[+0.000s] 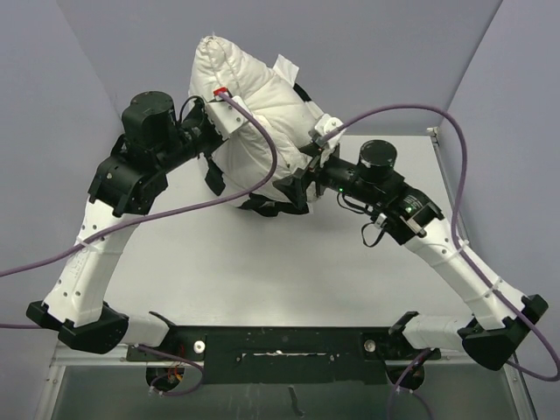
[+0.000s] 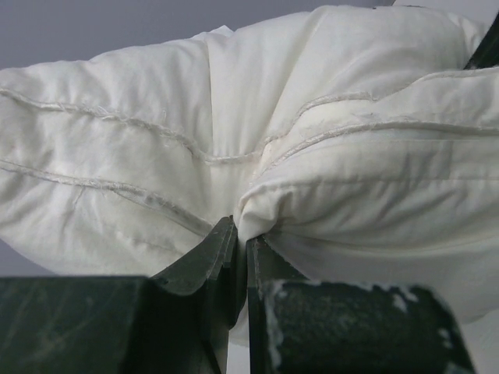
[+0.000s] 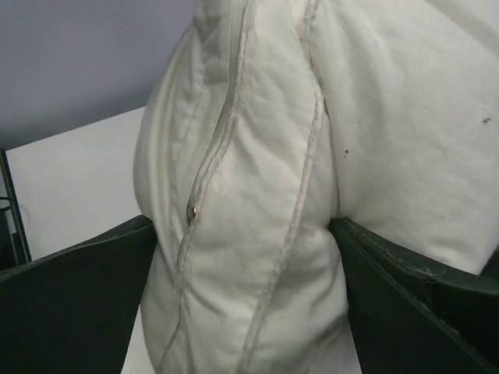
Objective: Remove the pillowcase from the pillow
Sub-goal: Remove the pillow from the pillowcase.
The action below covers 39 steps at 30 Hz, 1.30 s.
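Observation:
The plump white pillow (image 1: 249, 96) is held up off the table between both arms. It fills the left wrist view (image 2: 312, 93) and the right wrist view (image 3: 390, 117), showing stitched seams and a zipper. Only bunched black and white folds of the pillowcase (image 1: 262, 206) show, hanging under the pillow's lower edge. My left gripper (image 1: 219, 140) is shut on a thin pinch of white fabric on the pillow's left side (image 2: 242, 230). My right gripper (image 1: 302, 171) is closing on a thick fold of the pillow between its fingers (image 3: 243, 234) at the lower right.
The white table (image 1: 289, 271) lies below the pillow. Grey walls stand close on the left, back and right. Purple cables (image 1: 262, 166) loop from both wrists across the pillow and over the table. The arm bases sit on the black rail at the near edge.

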Motion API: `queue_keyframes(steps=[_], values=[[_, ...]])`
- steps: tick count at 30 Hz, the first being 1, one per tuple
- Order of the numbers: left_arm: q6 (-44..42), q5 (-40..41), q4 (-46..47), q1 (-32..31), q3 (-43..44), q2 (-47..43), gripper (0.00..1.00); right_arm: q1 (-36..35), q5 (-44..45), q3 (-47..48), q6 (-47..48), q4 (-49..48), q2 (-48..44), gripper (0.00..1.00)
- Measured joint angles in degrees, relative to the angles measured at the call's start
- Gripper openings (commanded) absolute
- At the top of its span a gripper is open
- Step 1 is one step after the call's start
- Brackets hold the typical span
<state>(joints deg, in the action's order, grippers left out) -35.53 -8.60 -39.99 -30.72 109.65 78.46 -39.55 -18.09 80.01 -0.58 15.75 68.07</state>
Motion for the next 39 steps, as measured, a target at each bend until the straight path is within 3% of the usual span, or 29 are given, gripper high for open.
queue_keyframes(steps=[2, 8, 10, 11, 18, 22, 23, 25, 27, 30, 35, 39], values=[[0.0, 0.0, -0.5, 0.0, 0.1, 0.0, 0.0, -0.7, 2.7, 1.0, 0.9, 0.5, 2.9, 0.87], [-0.5, 0.9, -1.9, -0.1, 2.4, 0.5, 0.0, -0.7, 7.7, 6.7, 0.3, 1.4, 9.6, 0.18], [-0.5, 1.5, -4.2, -0.1, 6.7, 2.1, 0.0, 0.3, 6.6, 9.3, -1.8, 1.2, 11.4, 0.01], [-0.5, 1.8, -5.1, -0.1, 8.7, 2.8, 0.0, 1.1, 5.4, 9.8, -3.1, 0.6, 11.8, 0.0], [0.2, -2.5, -11.4, -3.5, 24.2, 10.8, 0.0, 17.2, -12.6, 5.1, -24.0, -11.1, 10.3, 0.01], [2.1, -5.7, -14.2, -5.9, 23.6, 11.5, 0.0, 19.6, -14.7, -1.8, -23.3, -10.6, 7.0, 0.18], [2.4, -6.0, -14.7, -6.5, 22.8, 11.3, 0.0, 19.3, -14.9, -4.5, -21.8, -10.4, 6.0, 0.27], [3.3, -6.3, -15.1, -8.3, 19.0, 10.5, 0.0, 17.7, -13.2, -10.3, -18.5, -9.0, 4.2, 0.58], [3.5, -5.9, -15.3, -11.3, 14.6, 9.8, 0.0, 16.0, -10.4, -15.4, -15.7, -6.9, 2.5, 0.81], [3.4, -4.8, -15.8, -16.0, 9.4, 9.6, 0.0, 13.2, -6.1, -20.2, -11.7, 0.7, 0.2, 1.0], [4.5, -3.7, -16.3, -19.7, 7.9, 10.2, 0.0, 12.2, -1.9, -18.5, -5.9, 11.7, -6.0, 0.98], [6.8, -3.7, -14.0, -19.8, 7.6, 10.2, 0.0, 12.2, -3.9, -9.5, -3.3, 10.8, -8.4, 0.98]])
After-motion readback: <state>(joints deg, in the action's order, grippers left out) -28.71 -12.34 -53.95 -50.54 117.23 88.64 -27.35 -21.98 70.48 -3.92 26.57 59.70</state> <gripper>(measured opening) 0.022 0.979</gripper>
